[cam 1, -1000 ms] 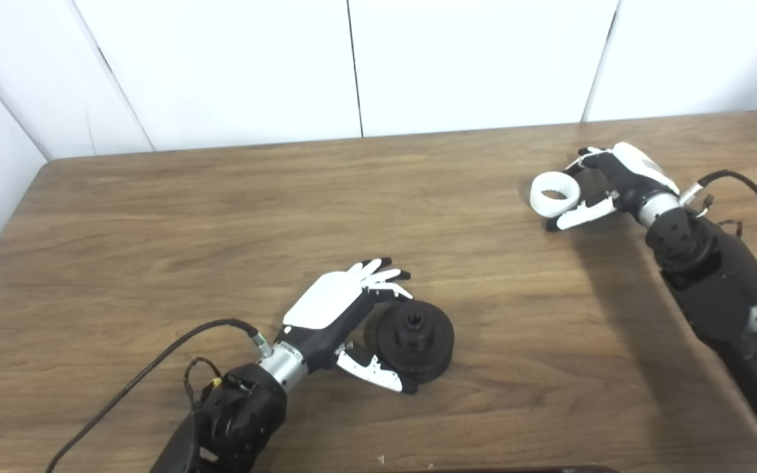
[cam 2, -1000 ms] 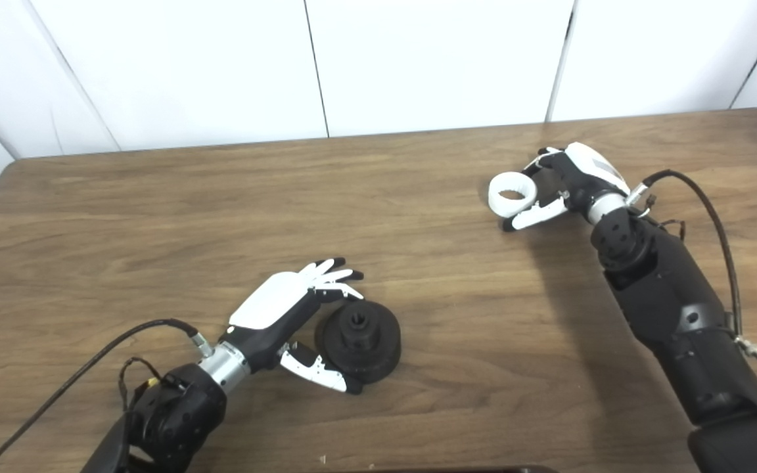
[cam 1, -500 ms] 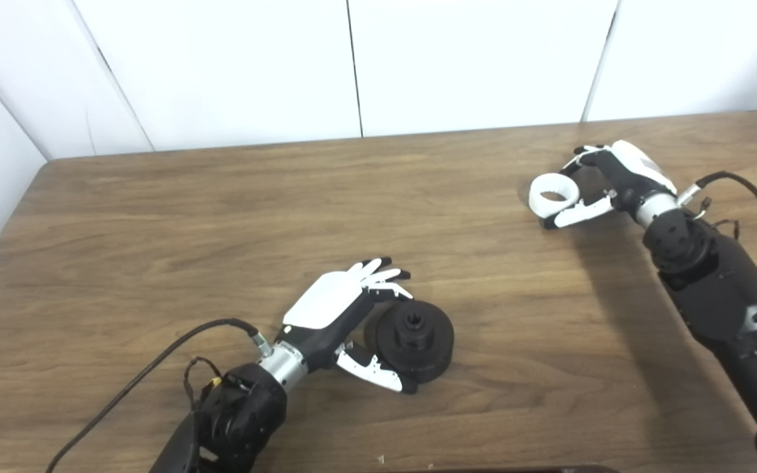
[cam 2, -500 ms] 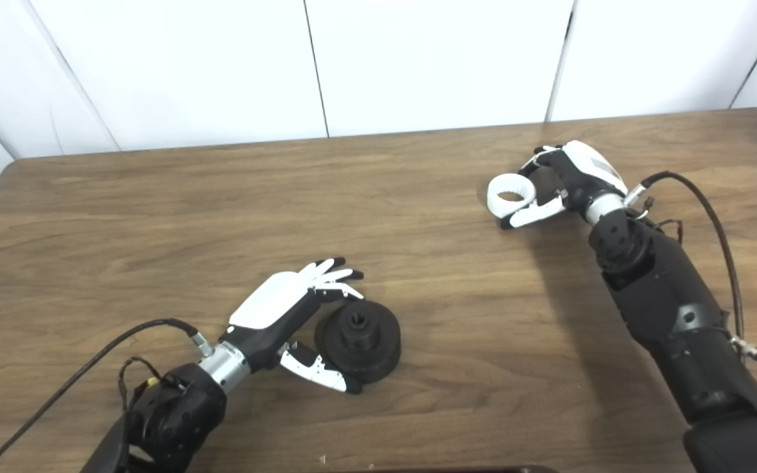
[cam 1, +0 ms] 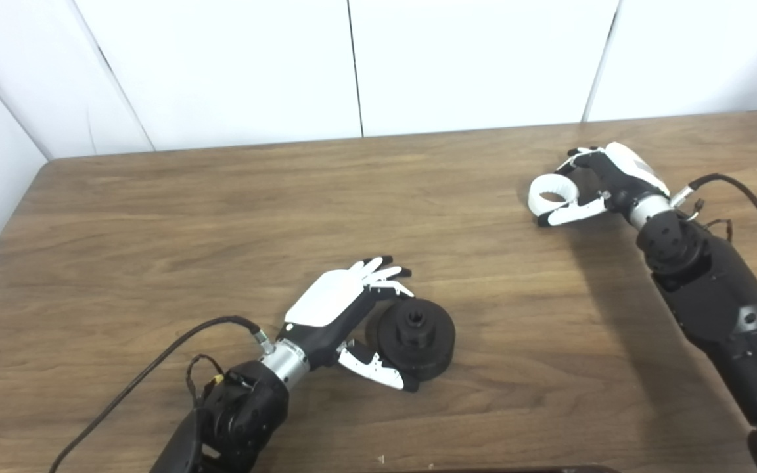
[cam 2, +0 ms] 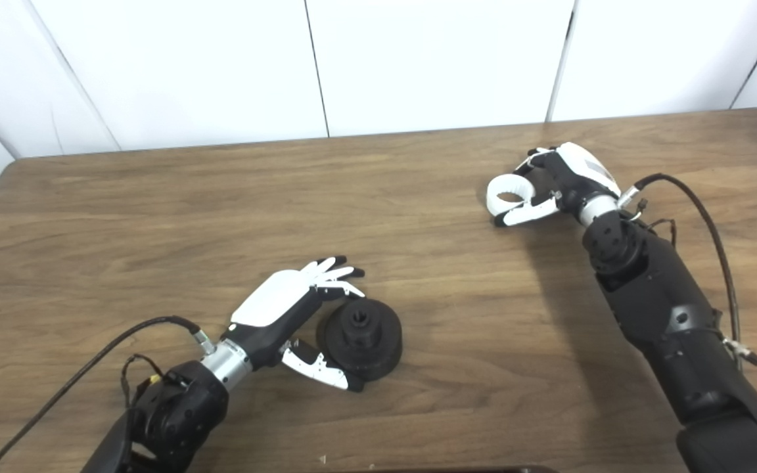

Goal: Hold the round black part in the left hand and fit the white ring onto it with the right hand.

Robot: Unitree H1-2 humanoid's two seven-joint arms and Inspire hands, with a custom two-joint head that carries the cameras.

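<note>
On the brown wood-grain tabletop [cam 1: 221, 217] the round black part [cam 1: 416, 336] lies flat toward the near edge, a stepped disc with a raised hub and a hole facing up. The left robot hand [cam 1: 345, 315] is wrapped loosely about its left side: the fingers [cam 1: 385, 276] arch over the far rim and the thumb [cam 1: 378, 372] reaches along the near rim, its dark tip touching or nearly touching the part. I cannot tell from here whether the hand actually grips the part or only cups it; the part sits on the wood, not lifted. A black cable [cam 1: 148, 374] loops from the left wrist down toward the bottom edge.

Well apart, over toward the far right of the tabletop, the right robot hand [cam 2: 566, 184] has closed on the white ring [cam 2: 510, 194]. The ring is pinched between the thumb [cam 2: 523, 211] beneath it and the fingers curling over its far side, its opening tilted upward and to the left. It seems to rest on the wood still, with a shadow beside it. The right forearm [cam 2: 661, 315] runs back toward the lower right corner, a black cable [cam 2: 707, 217] arcing beside the wrist. Behind the tabletop stand plain white wall panels [cam 1: 470, 59].
</note>
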